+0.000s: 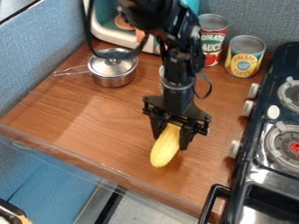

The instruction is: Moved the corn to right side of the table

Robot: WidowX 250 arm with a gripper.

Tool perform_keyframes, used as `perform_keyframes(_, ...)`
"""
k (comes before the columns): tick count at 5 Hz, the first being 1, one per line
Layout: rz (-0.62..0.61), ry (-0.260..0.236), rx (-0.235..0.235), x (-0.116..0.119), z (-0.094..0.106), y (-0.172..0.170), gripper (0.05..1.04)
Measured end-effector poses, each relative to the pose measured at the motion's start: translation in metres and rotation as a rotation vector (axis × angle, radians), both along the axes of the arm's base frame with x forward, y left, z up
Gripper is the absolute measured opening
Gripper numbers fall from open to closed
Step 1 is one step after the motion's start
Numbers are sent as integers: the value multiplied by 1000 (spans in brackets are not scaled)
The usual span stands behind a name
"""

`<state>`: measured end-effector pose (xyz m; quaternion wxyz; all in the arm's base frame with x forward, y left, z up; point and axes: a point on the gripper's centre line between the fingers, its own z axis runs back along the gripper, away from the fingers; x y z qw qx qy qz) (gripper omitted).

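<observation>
One wood table [88, 118], black stove [255, 175] along its right edge. Teal-and-white appliance [108, 33] at the far side, left of the arm. Black arm [175, 65] comes in from the far side, right of the table's middle, gripper [170, 141] hanging over the near part. Lidded pot [114, 76] far left, handle pointing left. Red can [215, 48] and yellow can [244, 61] far right, the yellow one nearer the stove. Corn [165, 151] is between the fingers, tilted, its free end toward the near edge and slightly left. Grip reads as closed on it; can't tell if it's touching the wood. Status: pick looks done, move looks partial. Corn sits just right of middle, so what's left is probably a bit more travel right, lower, release, back off.
</observation>
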<state>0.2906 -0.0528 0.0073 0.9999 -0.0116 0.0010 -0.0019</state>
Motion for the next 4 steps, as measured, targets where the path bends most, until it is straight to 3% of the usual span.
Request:
perform_keyframes(1,21,3,-39,7,-7,-14,638)
perform_keyframes(2,44,-5,-40,8,-7,-16,716)
perform_keyframes(3,37,-28,-4,3,10,-15,973)
perform_keyframes(4,30,-70,36,3,45,-14,1002)
